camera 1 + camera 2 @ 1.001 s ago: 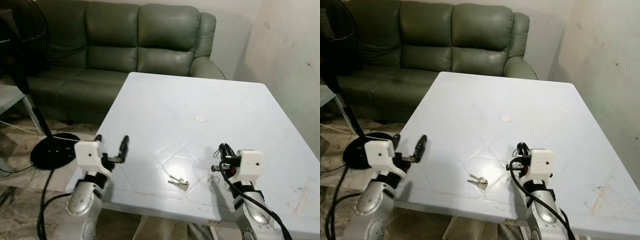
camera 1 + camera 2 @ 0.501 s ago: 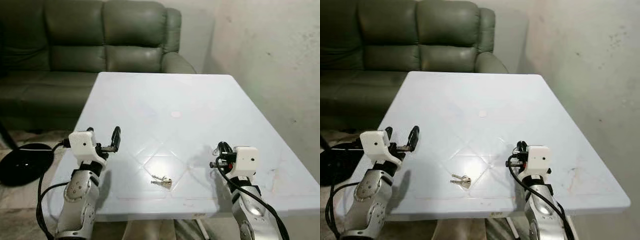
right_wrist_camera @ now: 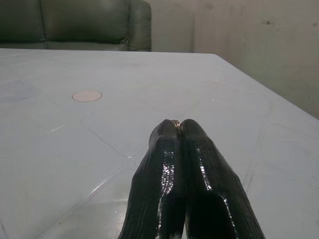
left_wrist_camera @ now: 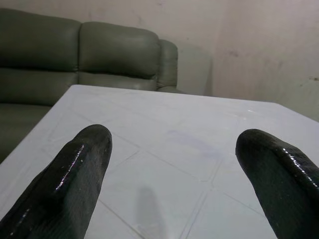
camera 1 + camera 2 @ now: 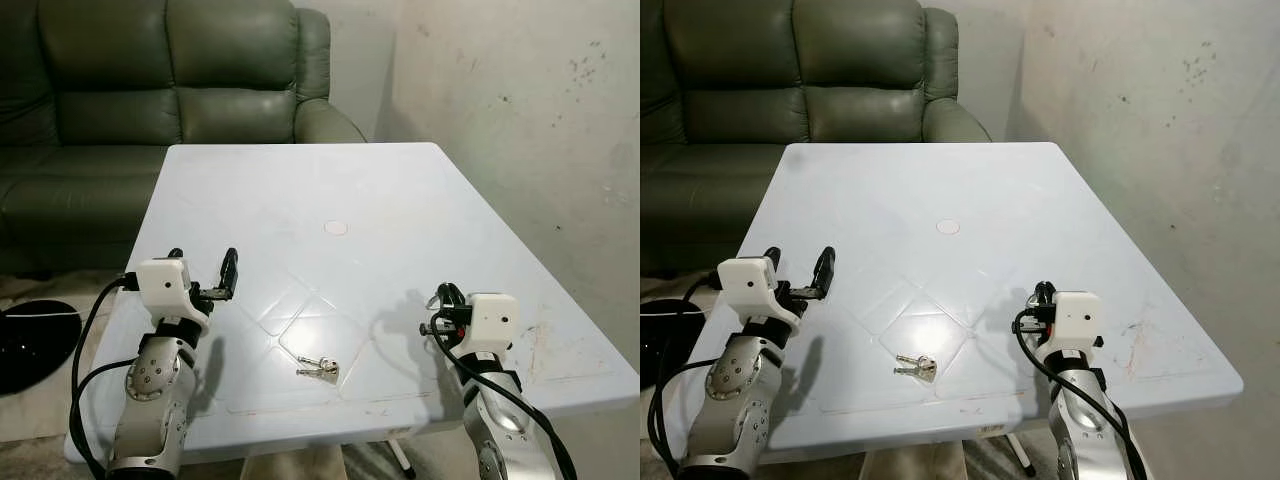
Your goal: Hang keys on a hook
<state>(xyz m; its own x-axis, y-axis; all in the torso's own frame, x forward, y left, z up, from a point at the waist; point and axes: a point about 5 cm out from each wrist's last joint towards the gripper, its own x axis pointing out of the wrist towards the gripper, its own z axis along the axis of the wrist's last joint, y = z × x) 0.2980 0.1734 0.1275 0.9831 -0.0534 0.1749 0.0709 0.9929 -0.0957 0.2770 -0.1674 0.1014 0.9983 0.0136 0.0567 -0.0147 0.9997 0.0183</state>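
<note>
Both grippers are held low over the near edge of the white table (image 5: pixel 420 190): the left gripper (image 5: pixel 203 276) is spread wide, its two black fingers (image 4: pixel 75 184) well apart with bare tabletop seen between them, while the right gripper (image 5: pixel 1042 296) is pressed closed, and in its wrist view a thin glint of metal is caught at the tips; whether that is a ring is too small to tell. The keys (image 5: pixel 318 369) are lying flat on the table near its front edge, between the two arms and apart from both. No hook can be made out in these views. The step in hand is judged to be carrying what the right gripper already holds towards the hook, as the robot turns right. Should the keys on the table be wanted later, the open left gripper would best be brought over the bunch and lowered until the fingertips straddle the ring end, since flat keys on a smooth top are apt to slide away if nudged from one side. The ring should be left free of the fingers, so that it can later be threaded over a hook.
</note>
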